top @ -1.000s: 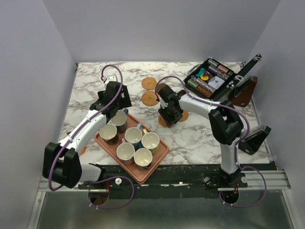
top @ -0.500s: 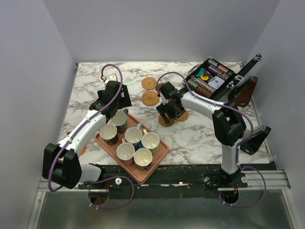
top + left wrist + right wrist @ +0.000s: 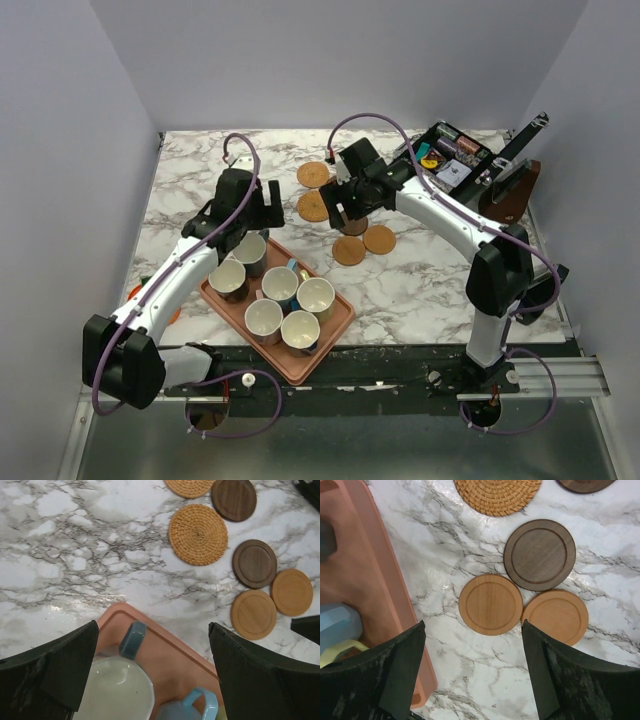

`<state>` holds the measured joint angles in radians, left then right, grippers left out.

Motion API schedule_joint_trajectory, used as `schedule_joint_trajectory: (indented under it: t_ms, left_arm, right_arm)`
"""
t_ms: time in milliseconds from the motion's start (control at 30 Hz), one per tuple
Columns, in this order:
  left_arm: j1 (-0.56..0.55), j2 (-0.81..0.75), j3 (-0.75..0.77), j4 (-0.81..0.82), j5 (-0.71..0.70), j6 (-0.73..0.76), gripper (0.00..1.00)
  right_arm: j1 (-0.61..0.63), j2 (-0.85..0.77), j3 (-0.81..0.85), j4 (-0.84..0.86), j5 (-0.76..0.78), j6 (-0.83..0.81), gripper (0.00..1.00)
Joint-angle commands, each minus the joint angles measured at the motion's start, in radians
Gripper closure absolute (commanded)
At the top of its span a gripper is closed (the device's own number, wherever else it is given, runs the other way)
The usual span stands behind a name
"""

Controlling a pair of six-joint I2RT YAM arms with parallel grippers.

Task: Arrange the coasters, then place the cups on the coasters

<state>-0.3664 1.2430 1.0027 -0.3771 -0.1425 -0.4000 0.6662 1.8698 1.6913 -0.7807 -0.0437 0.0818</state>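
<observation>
Right gripper (image 3: 472, 675) jaws apart, empty, above tan wooden coasters (image 3: 490, 604) crowding dark brown coaster (image 3: 539, 555): likely too tight for cups. Left gripper (image 3: 152, 670) jaws apart over grey-green cup (image 3: 117, 695) in pink tray (image 3: 165, 650), ready for pickup.

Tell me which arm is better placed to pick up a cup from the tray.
Left, probably. The open left gripper hangs over a cup on the tray; the right gripper, also open, is above the coasters instead.

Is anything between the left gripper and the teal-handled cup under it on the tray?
Nothing visible. The left gripper hangs open directly above the teal-handled cup; several other cups sit close beside it on the tray.
</observation>
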Motion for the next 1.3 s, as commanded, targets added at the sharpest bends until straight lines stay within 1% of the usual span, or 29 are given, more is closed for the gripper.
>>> schedule_joint_trajectory:
  t_ms: [0,100,233,300,500,567,633,733,900,1033,1067,1133,1200,1267]
  left_arm:
    - [-0.051,-0.010,0.030,-0.008,0.136,0.099,0.02]
    - [-0.055,-0.010,0.030,-0.069,0.009,0.076,0.02]
    - [-0.025,-0.024,0.033,-0.150,-0.057,0.089,0.02]
    - [-0.013,-0.027,0.053,-0.213,-0.089,0.069,0.01]
    - [0.044,-0.076,0.045,-0.336,-0.089,0.030,0.01]
    - [0.090,-0.085,0.048,-0.376,-0.030,0.042,0.02]
    - [0.139,-0.085,0.051,-0.402,0.029,0.052,0.06]
    - [0.173,-0.057,0.054,-0.434,0.066,0.073,0.15]
    - [0.181,-0.014,0.056,-0.424,0.046,0.079,0.30]
    - [0.181,0.006,0.048,-0.379,0.060,0.110,0.40]
    - [0.181,0.012,0.042,-0.365,0.060,0.118,0.44]
    - [0.181,0.024,0.031,-0.341,0.060,0.139,0.47]
    - [0.181,0.045,0.031,-0.332,0.063,0.161,0.55]
    - [0.181,0.064,0.033,-0.324,0.076,0.176,0.67]
  right_arm:
    - [-0.013,-0.038,-0.031,0.060,-0.061,0.039,0.15]
    - [-0.031,-0.061,-0.048,0.072,-0.053,0.045,0.15]
    - [-0.048,-0.109,-0.110,0.104,-0.053,0.055,0.15]
    - [-0.050,-0.133,-0.143,0.119,-0.058,0.056,0.15]
    - [-0.050,-0.149,-0.174,0.127,-0.050,0.062,0.15]
    - [-0.050,-0.152,-0.182,0.135,-0.048,0.065,0.15]
    - [-0.050,-0.150,-0.186,0.136,-0.050,0.067,0.15]
    - [-0.050,-0.144,-0.186,0.139,-0.048,0.067,0.16]
    - [-0.050,-0.159,-0.197,0.150,-0.032,0.070,0.16]
    - [-0.050,-0.175,-0.220,0.166,-0.016,0.078,0.16]
    - [-0.050,-0.175,-0.220,0.167,-0.013,0.078,0.16]
    - [-0.050,-0.176,-0.220,0.169,-0.007,0.079,0.16]
    - [-0.050,-0.178,-0.225,0.173,-0.002,0.079,0.16]
    - [-0.050,-0.179,-0.228,0.175,0.004,0.081,0.16]
